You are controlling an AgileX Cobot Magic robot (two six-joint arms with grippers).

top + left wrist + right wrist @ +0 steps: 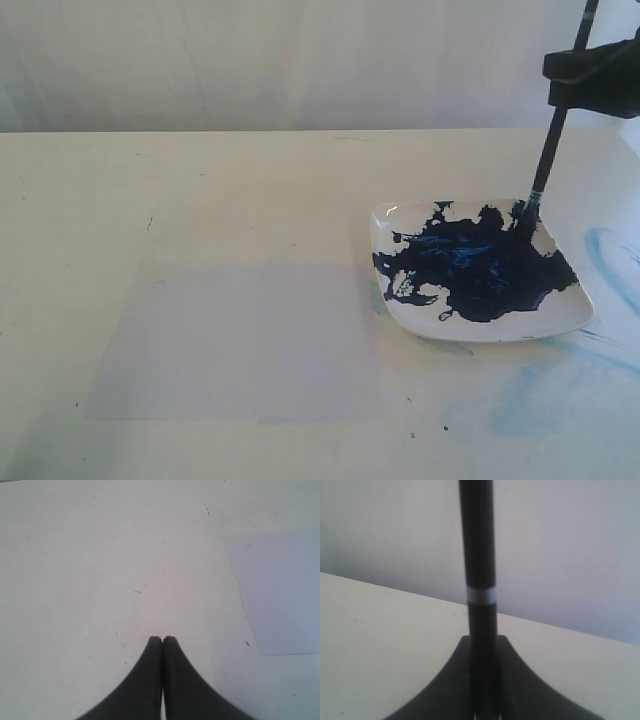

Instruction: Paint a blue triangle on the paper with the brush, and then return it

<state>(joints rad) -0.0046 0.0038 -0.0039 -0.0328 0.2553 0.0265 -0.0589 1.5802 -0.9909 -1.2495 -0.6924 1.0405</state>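
In exterior view alone, paint-dipped brush (546,160), clamped by right fingers (525,685); left fingers (145,680) together

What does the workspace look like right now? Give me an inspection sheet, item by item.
Surface: cream table, mostly bare.
Job's things: paper flat, unpainted; brush slightly tilted, tip in the paint on the plate.
Clutter: pale blue smears on the table beside the plate.
End effectors: left end effector shut, empty, over bare table; right end effector shut on the brush.
Cables: nothing seen.
Surroundings: plain pale backdrop behind the table.
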